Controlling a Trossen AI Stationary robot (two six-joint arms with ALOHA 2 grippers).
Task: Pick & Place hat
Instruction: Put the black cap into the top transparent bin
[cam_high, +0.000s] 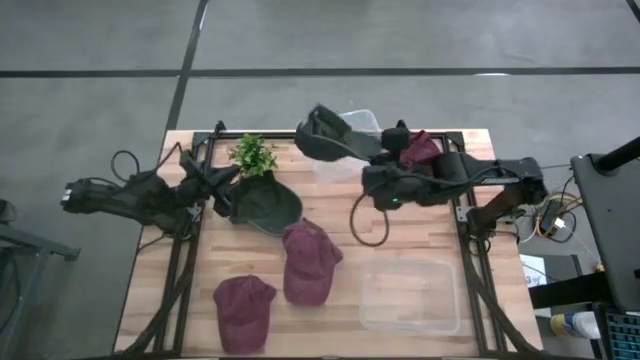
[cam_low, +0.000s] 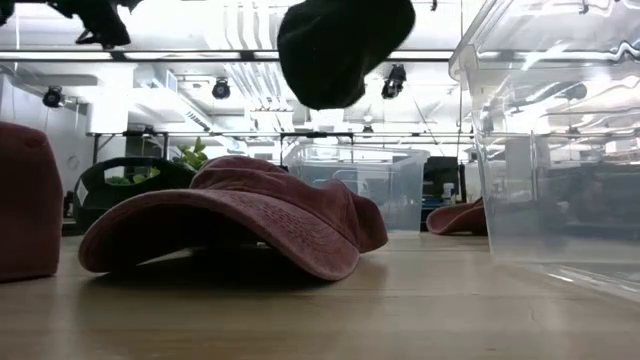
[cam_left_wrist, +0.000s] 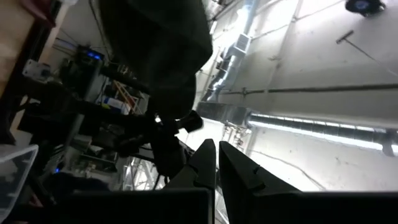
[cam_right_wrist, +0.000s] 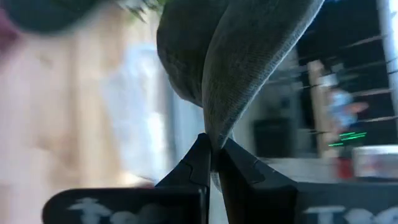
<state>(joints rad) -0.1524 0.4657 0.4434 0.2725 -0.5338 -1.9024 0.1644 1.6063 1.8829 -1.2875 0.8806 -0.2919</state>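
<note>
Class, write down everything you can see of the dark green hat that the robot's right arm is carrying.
The dark green hat is a soft cap of washed, woven-looking cloth. It hangs in the air above the far side of the table, over the clear bin there, its fabric pinched into a fold between the shut fingers of the right hand. In the low view it dangles as a dark rounded shape, clear of the maroon hats below. Nothing else touches it.

Right claw (cam_right_wrist: 211, 155) clamped, raised; left claw (cam_left_wrist: 217, 163) closed, raised too
</note>
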